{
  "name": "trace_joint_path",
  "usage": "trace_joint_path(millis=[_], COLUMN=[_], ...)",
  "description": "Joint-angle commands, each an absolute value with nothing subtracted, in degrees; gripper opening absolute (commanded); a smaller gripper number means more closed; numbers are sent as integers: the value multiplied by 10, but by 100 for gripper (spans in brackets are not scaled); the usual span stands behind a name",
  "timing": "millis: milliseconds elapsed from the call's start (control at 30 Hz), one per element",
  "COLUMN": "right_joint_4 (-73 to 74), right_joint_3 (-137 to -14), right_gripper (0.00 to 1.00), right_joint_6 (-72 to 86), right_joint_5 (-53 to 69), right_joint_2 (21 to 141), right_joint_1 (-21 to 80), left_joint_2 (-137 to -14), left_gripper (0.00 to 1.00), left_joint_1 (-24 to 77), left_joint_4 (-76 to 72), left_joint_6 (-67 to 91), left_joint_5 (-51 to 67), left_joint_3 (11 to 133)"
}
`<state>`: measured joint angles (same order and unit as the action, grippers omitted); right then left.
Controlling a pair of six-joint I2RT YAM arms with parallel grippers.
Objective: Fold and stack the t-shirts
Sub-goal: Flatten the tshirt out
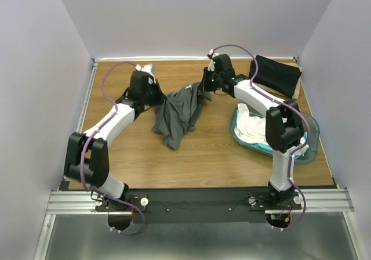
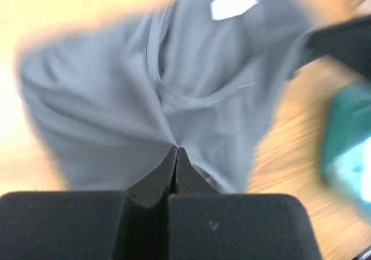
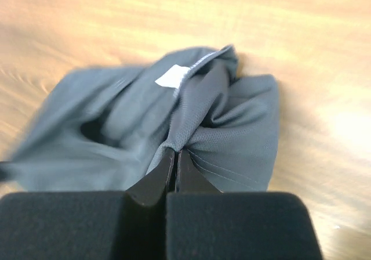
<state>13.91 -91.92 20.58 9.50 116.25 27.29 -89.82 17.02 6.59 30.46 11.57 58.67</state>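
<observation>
A dark grey t-shirt (image 1: 177, 114) hangs bunched between both arms over the middle of the table. My left gripper (image 1: 157, 94) is shut on its left edge; the left wrist view shows the fabric (image 2: 174, 86) pinched at the tips (image 2: 176, 151). My right gripper (image 1: 204, 87) is shut on its right edge; the right wrist view shows the cloth (image 3: 232, 126) pinched at the tips (image 3: 175, 151). A white label (image 3: 172, 76) shows on the shirt. A folded black t-shirt (image 1: 276, 74) lies at the back right. White shirts (image 1: 252, 126) lie in the teal tub (image 1: 307, 147).
The teal tub stands at the right side of the wooden table (image 1: 151, 161), partly under my right arm. Grey walls enclose the table on three sides. A metal rail (image 1: 197, 201) runs along the near edge.
</observation>
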Motion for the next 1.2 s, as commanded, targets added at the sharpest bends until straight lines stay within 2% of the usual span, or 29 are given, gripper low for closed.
trace_joint_path(millis=[0,300,500,600,767,900,967,1000,1033,1100,1167], right_joint_4=[167,176,179,178,179,178,178,178,178,177,177], right_joint_3=[-964,-1017,-1050,-1058,-1060,-1051,-1038,-1029,-1018,-980,-956], right_gripper=[0,0,1,0,0,0,0,0,0,0,0], right_joint_6=[187,175,133,116,122,141,147,154,158,172,180], right_joint_5=[62,39,-32,-65,-40,-25,-11,13,24,44,67], right_joint_2=[1115,993,928,930,974,971,969,968,969,973,979], right_joint_1=[253,204,192,184,168,167,168,168,169,168,169], left_joint_2=[-817,-728,-705,-714,-764,-801,-813,-814,-811,-806,-798], left_gripper=[0,0,0,0,0,0,20,36,43,50,52], left_joint_1=[148,56,32,5,-76,-80,-80,-80,-80,-69,-54], left_joint_4=[104,117,111,96,55,83,90,92,91,91,93], left_joint_6=[296,324,332,330,332,295,276,273,269,263,254], left_joint_5=[105,191,228,230,273,266,251,233,224,198,171], left_joint_3=[659,678,672,650,610,622,612,596,591,574,570])
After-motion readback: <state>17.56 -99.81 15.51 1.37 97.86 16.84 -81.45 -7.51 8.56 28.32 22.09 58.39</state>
